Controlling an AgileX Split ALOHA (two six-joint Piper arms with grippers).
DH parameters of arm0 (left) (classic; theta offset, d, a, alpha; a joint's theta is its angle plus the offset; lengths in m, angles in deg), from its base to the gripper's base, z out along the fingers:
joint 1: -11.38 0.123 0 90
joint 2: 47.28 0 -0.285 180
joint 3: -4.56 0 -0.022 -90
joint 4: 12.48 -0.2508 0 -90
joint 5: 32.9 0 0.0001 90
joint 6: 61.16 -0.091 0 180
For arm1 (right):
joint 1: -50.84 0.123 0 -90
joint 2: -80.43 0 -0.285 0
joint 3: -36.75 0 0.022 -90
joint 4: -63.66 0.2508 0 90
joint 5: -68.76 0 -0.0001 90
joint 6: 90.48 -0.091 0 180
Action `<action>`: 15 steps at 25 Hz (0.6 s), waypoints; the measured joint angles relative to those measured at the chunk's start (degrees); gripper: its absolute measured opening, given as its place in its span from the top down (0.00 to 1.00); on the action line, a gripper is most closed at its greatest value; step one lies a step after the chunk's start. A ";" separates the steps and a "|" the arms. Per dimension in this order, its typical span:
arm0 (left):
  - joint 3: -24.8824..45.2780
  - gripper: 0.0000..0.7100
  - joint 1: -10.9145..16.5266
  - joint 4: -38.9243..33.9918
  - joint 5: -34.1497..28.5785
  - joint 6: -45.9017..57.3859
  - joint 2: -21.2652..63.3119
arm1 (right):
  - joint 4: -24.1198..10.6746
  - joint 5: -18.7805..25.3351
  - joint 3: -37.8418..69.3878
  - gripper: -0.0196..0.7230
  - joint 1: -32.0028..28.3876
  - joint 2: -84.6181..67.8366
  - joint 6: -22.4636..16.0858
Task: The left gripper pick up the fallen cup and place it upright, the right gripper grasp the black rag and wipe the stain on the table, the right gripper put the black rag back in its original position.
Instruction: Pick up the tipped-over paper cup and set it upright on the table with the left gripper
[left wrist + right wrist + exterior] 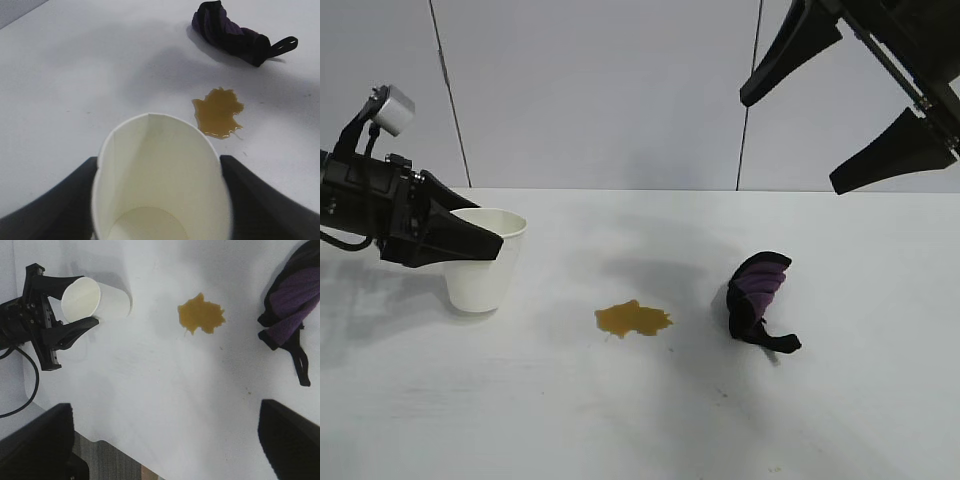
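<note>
White paper cup [485, 260] upright – left gripper [470, 238] clasping it, right gripper [840, 120] spread wide, holding nothing

White paper cup [485, 262] upright nr table [640, 420] left edge, mouth up. Amber stain [633, 319] mid-table. Black rag [757, 298], purple folds, bunched toward right edge.

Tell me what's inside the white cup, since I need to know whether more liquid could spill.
The left wrist view looks into the cup, held between the left gripper's fingers: bare pale walls, a seam and a dry-looking round bottom, no liquid visible. The nearest part of the bottom is cut off.
</note>
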 joint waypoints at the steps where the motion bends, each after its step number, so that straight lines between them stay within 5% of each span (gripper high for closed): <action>1: 0.00 0.35 0.00 0.05 0.47 0.00 0.00 | 0.00 0.00 0.00 0.04 0.00 0.00 0.00; 7: 0.00 0.32 0.00 0.50 2.69 0.00 0.00 | 0.00 0.00 0.00 0.04 0.00 0.00 0.00; 15: 0.00 0.12 0.00 3.24 2.69 0.25 0.00 | 0.00 0.00 0.00 0.04 0.00 0.00 0.00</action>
